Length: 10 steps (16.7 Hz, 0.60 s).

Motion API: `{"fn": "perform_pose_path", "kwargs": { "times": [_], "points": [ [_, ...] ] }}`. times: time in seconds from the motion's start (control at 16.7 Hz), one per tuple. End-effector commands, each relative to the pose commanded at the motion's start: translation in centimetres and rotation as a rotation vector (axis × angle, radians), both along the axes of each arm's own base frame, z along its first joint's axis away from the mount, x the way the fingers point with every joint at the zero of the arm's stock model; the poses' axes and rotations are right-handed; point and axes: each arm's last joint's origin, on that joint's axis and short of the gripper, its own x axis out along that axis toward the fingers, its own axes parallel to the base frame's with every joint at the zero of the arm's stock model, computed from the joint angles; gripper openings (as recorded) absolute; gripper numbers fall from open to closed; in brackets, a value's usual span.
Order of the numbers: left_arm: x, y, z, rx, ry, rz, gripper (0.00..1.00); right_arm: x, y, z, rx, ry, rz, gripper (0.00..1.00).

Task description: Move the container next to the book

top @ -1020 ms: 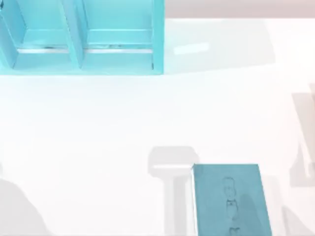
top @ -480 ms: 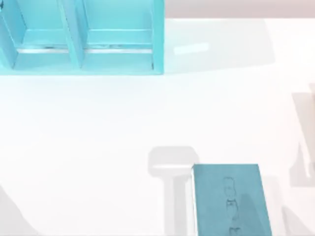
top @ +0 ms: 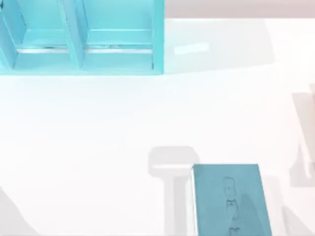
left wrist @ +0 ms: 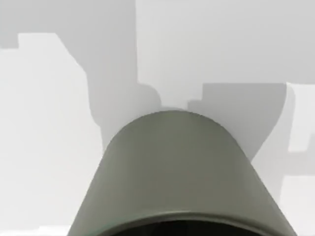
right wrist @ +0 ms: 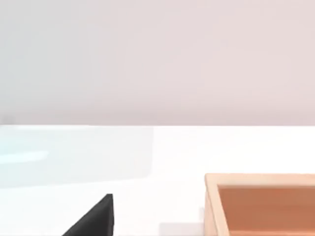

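Note:
The book (top: 231,201) is teal-blue with a faint line drawing of a figure. It lies flat at the front of the table, right of centre, and its near end is cut off by the top view's edge. The container (left wrist: 177,172), a round cup with a grey-olive wall and a dark inside, looms very close in the left wrist view over the white table. What holds it is hidden. In the right wrist view, one black fingertip (right wrist: 96,219) of my right gripper juts over the table.
A large light-blue shelf unit (top: 157,39) stands at the back left of the white table (top: 98,123). An open wooden box (right wrist: 211,206) with an orange inside sits near my right gripper. Grey shadows lie at the table's front left corner and right edge.
The grey shadow at the table's front left corner has shrunk toward the corner. The book and the shelf unit have not moved.

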Motion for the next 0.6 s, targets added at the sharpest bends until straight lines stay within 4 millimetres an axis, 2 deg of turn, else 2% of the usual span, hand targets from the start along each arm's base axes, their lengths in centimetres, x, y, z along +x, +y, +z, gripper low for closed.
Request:
{"fn": "perform_pose_path", "kwargs": {
  "times": [0.3, 0.6],
  "points": [
    [0.00, 0.00, 0.00, 0.000, 0.000, 0.000, 0.02, 0.00, 0.00, 0.00, 0.000, 0.000, 0.000, 1.00],
    [0.00, 0.00, 0.00, 0.000, 0.000, 0.000, 0.00, 0.00, 0.00, 0.00, 0.000, 0.000, 0.000, 1.00]
  ]
}}
